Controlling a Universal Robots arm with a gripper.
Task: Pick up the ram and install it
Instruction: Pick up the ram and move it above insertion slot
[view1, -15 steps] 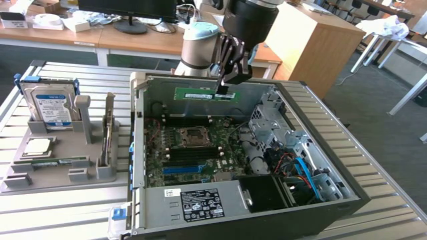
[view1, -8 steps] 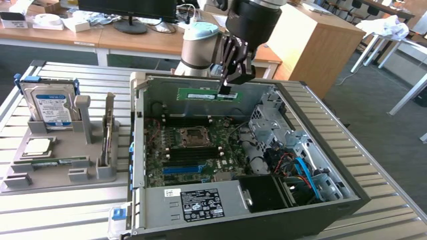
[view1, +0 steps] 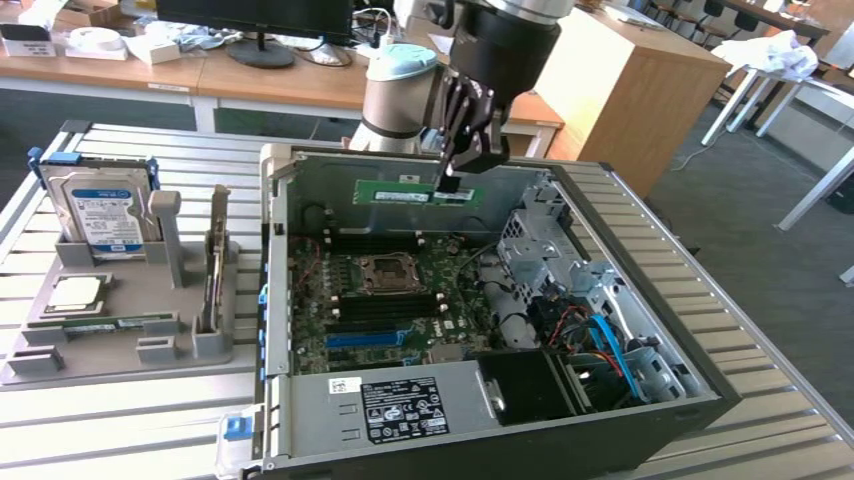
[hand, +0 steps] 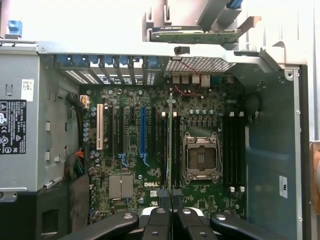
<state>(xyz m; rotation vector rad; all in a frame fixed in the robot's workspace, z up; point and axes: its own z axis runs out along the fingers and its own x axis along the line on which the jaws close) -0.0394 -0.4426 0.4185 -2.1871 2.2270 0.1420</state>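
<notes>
My gripper (view1: 451, 186) hangs over the far part of the open computer case (view1: 694, 370), shut on the ram (view1: 398, 192). The ram is a long green stick with a pale label, held level above the motherboard (view1: 380, 300). In the wrist view the ram (hand: 170, 140) appears edge-on as a thin green line. It runs from my gripper (hand: 170, 192) over the dark memory slots beside the processor socket (hand: 201, 159). My two black fingers (hand: 161, 212) press together on its end. The ram is in the air, apart from the slots.
A grey holder (view1: 120, 340) on the exterior view's left carries a blue-labelled hard drive (view1: 100, 205), a silver processor chip (view1: 74, 293) and an upright card (view1: 216, 265). The power supply (view1: 387, 405) sits at the case's near side. Cables and drive cages (view1: 601, 320) crowd the right side.
</notes>
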